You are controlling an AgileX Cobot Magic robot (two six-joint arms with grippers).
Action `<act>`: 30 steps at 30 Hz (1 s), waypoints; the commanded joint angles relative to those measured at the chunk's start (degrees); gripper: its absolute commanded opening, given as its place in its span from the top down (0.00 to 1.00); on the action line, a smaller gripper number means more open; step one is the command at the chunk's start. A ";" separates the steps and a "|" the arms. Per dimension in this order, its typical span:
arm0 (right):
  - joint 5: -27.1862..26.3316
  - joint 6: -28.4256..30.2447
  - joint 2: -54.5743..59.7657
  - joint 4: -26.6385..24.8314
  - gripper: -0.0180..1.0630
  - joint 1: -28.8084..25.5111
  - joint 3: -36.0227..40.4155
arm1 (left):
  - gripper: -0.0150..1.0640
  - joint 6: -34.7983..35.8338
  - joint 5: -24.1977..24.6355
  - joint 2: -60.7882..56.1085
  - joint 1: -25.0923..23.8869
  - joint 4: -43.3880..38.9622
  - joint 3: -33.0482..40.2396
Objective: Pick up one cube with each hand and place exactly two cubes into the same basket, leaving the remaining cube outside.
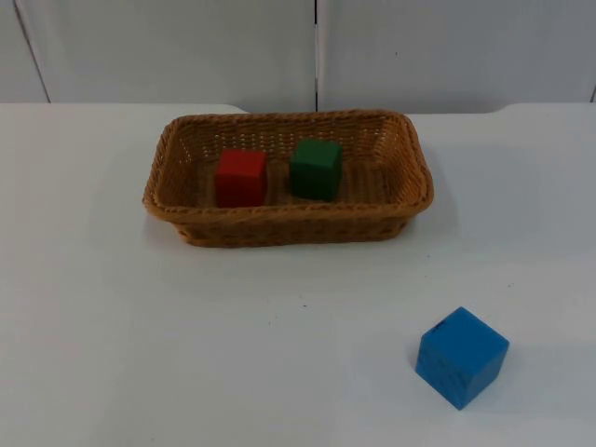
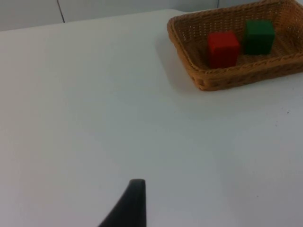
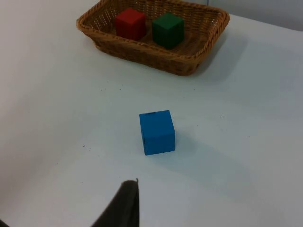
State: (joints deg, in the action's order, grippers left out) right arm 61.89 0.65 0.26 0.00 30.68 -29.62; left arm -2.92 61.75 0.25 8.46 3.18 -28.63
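Note:
A brown wicker basket (image 1: 289, 226) stands at the back middle of the table. Inside it sit a red cube (image 1: 241, 177) and, just to its right, a green cube (image 1: 315, 169), both upright on the basket floor. A blue cube (image 1: 462, 358) rests alone on the table at the front right, well outside the basket. My left gripper (image 2: 133, 205) hangs over bare table, far off from the basket (image 2: 246, 78) with its red cube (image 2: 223, 49) and green cube (image 2: 258, 36). My right gripper (image 3: 124, 205) hovers a short way back from the blue cube (image 3: 157, 132), holding nothing.
The white table top (image 1: 186, 354) spreads wide around the basket and ends at the grey partition wall (image 1: 419, 47) behind it. In the right wrist view the basket (image 3: 151, 56) lies beyond the blue cube.

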 commanded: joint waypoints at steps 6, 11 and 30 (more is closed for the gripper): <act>-0.01 -0.18 -0.26 0.00 0.01 -0.07 0.08 | 0.01 0.18 -0.20 -0.25 0.12 0.40 0.24; -0.13 -0.18 -0.26 -0.35 0.01 -0.07 0.08 | 0.01 0.18 -0.20 -0.25 0.12 0.40 0.24; -0.13 -0.31 -0.26 -0.35 0.01 -0.07 0.08 | 0.01 0.18 -0.20 -0.25 0.12 0.40 0.24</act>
State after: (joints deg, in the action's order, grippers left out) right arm 61.89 0.41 0.26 0.00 30.68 -29.62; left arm -2.92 61.75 0.25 8.46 3.18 -28.63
